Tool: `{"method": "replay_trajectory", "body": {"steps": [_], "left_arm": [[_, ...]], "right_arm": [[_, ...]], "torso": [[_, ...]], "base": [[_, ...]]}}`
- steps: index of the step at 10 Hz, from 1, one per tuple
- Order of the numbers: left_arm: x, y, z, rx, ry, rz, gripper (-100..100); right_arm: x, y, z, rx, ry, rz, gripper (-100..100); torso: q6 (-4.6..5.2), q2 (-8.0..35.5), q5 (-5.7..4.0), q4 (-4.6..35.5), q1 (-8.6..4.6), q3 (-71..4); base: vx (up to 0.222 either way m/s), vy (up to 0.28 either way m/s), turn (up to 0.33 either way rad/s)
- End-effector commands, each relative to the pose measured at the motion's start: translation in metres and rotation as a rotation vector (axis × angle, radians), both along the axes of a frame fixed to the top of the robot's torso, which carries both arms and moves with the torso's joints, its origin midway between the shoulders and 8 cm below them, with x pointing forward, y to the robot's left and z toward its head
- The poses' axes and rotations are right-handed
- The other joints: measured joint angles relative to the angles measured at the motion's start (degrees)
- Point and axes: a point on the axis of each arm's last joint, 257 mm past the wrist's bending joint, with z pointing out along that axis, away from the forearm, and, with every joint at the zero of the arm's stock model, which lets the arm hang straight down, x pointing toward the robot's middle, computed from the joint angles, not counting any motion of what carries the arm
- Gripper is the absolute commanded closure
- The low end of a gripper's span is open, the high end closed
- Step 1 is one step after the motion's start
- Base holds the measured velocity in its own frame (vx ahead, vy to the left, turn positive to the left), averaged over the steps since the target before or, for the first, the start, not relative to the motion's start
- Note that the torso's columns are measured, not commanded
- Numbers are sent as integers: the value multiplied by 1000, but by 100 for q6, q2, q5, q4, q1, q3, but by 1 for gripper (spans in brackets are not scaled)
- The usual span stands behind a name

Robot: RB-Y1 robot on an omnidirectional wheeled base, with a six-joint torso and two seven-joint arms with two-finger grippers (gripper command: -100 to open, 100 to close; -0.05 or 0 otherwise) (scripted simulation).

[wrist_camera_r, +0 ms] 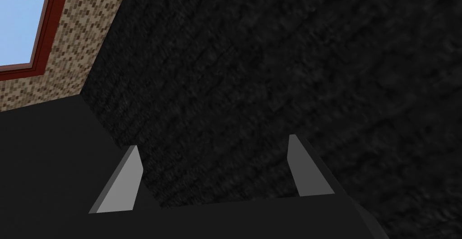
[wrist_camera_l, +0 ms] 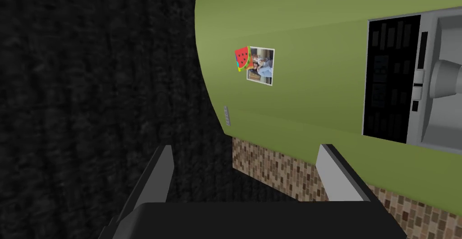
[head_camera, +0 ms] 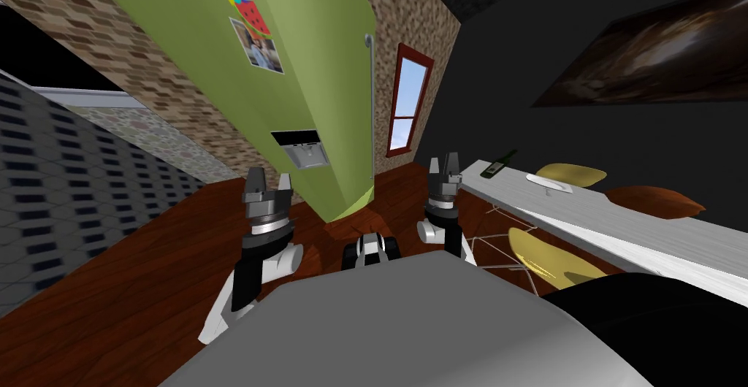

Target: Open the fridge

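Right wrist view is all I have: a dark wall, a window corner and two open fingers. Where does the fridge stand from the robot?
Observer: The green fridge stands straight ahead; in the head view it rises between the two grippers.
Operator: Has it a handle I can take?
Observer: Yes, a thin grey handle runs along the fridge's edge on the side of the window.
Operator: And the left gripper?
Observer: The left gripper is open and faces the fridge front, apart from it.
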Motion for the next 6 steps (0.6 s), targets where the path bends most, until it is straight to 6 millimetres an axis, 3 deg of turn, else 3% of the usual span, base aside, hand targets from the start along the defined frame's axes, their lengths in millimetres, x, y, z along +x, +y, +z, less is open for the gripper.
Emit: {"method": "replay_trajectory", "body": {"steps": [1,6], "left_arm": [[19,-5,-11,25,61,-52,-100],[43,-10,-24,74,148,-116,-100]], "right_arm": [[0,0,0,0,0,0,0],[0,0,0,0,0,0,0]], "torso": [[0,3,1,2,4,0],[1,5,2,3,7,1]], "base": [[59,-64,-52],[59,-47,-35]]}}
